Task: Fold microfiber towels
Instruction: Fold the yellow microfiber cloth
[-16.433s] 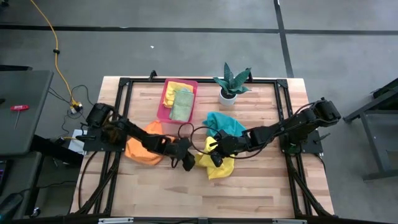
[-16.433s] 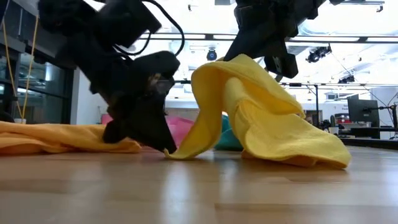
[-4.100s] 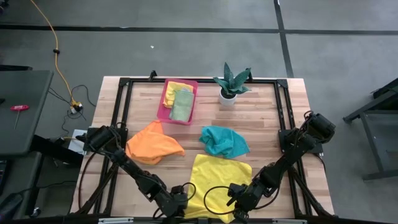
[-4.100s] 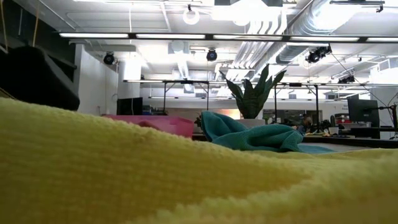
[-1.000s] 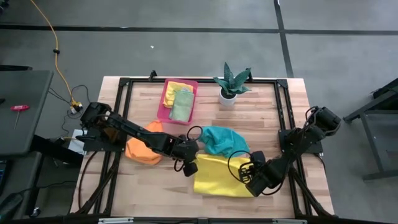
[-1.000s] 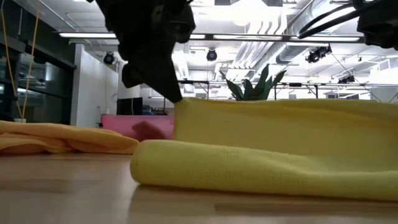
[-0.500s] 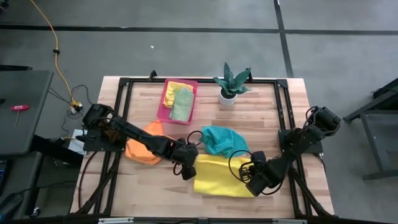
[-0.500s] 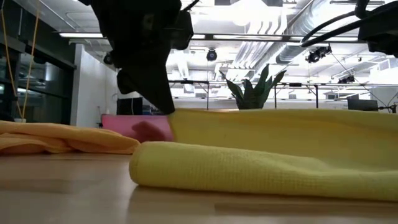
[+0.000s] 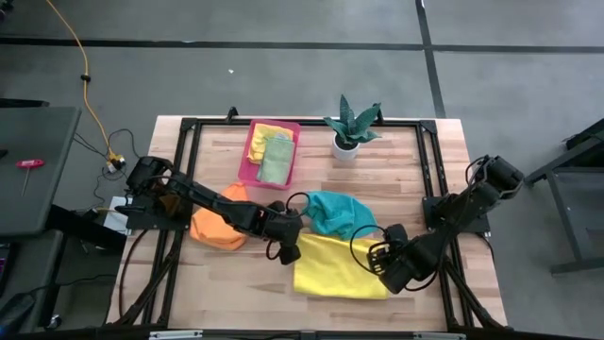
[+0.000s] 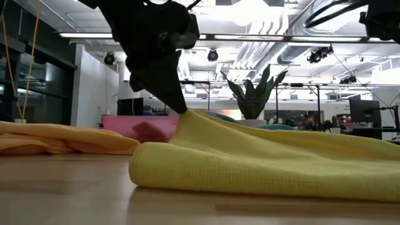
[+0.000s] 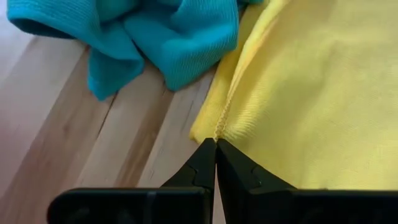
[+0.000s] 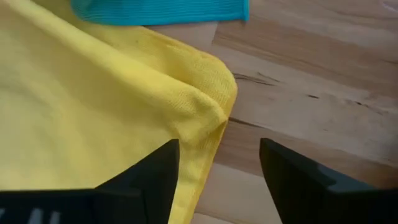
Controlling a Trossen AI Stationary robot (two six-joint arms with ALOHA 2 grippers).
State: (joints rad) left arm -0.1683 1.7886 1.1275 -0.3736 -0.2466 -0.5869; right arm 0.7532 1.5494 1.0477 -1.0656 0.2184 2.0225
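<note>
Yellow towel (image 9: 338,265), folded once, lies on the worktop (image 9: 217,288) beside the teal towel (image 9: 332,213). Left tool (image 11: 216,147) pinches its corner; right tool (image 12: 219,163) stands apart above the opposite corner. Soft, light, limp cloth: best gripped at corners.

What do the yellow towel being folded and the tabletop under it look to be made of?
Yellow towel: soft knitted or woven cloth, matte, likely microfiber; fine ribbed texture and a stitched hem show in the left wrist view, and it drapes limply.
Tabletop: light wood planks with a smooth, faintly glossy finish; grain lines and plank seams are visible.
</note>
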